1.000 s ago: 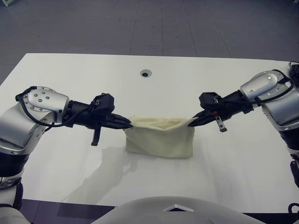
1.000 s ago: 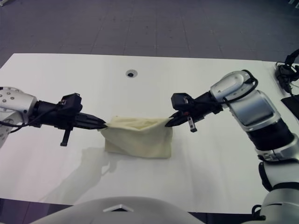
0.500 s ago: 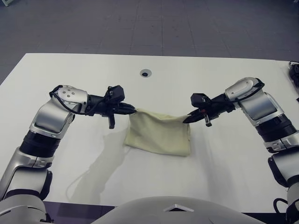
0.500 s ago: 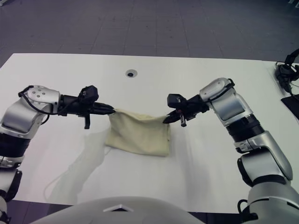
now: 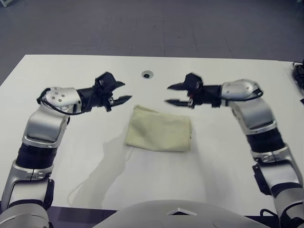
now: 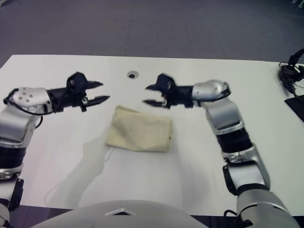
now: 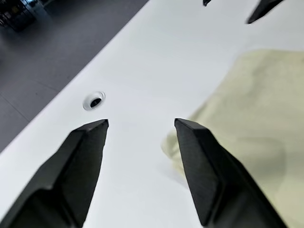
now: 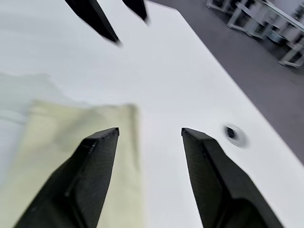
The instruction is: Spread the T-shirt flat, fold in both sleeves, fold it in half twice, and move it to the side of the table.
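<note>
T-shirt [image 5: 159, 134] near left hand [image 5: 126, 91], right hand [image 5: 167, 94]

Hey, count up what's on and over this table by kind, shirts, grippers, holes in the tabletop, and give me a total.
T-shirt, folded: 1
Grippers: 2 (left gripper, right gripper, both open)
Cable hole in the table: 1
Total: 4

A white table [image 5: 61, 76] with a round cable hole [image 5: 148, 74] stands on grey tiled floor [image 5: 142, 23]
</note>
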Controlling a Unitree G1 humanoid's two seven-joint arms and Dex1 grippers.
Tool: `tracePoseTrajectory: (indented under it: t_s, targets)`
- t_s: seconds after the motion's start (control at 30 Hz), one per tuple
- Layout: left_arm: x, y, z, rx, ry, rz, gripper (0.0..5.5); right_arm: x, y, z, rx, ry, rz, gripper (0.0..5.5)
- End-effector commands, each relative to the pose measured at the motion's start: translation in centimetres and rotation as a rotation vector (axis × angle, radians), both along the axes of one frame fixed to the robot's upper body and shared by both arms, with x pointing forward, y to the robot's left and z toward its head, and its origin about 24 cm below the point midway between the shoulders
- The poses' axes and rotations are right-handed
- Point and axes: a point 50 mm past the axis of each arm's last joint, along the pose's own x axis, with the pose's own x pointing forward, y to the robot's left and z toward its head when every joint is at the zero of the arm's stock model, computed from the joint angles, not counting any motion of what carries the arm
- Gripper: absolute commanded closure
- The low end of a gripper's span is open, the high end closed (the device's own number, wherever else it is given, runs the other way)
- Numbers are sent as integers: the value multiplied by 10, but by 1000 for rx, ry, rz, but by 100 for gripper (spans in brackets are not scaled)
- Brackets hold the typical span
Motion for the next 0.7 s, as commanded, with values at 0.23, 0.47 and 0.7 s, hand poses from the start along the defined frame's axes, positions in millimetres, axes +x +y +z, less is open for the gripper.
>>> tracePoseTrajectory:
  t_s: [0.23,0.47,0.7]
  targets:
    - [38,13,47,-195,-207,283,101,-22,-9,-98,-152,154,48,122]
    - [38,8,59,-244,-245,281,10,-33,-80,-157,-251,328,-357,15]
    - [6,6,36,-354,-251,519,10,-98,-192,-181,-226,536,-1246,11]
